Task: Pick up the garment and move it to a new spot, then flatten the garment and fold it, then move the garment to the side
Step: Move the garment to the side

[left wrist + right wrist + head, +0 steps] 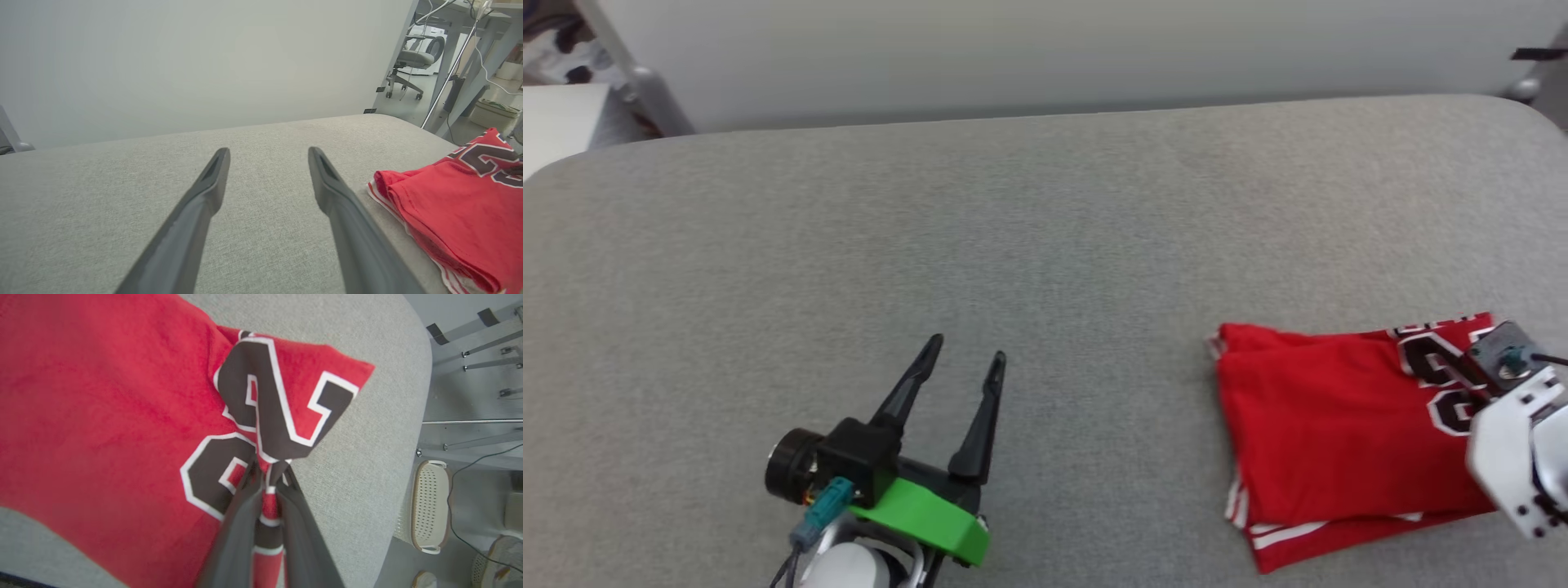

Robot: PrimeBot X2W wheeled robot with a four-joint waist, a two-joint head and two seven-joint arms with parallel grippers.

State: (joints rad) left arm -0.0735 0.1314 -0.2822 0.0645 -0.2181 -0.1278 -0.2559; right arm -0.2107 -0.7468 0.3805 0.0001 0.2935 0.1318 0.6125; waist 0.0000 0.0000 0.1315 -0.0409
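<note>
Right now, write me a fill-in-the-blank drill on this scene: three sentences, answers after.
The right tool is shut on the ____ garment.
The left tool holds its jaws ____.
The garment lies on the robot's ____ side of the grey surface.
Missing words: red; open; right.

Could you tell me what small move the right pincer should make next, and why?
Probably a slight lift: the right pincer is shut on a pinch of the folded red jersey at its printed number, while the left pincer stands open over the grey surface, so the fabric looks ready to carry.
</note>
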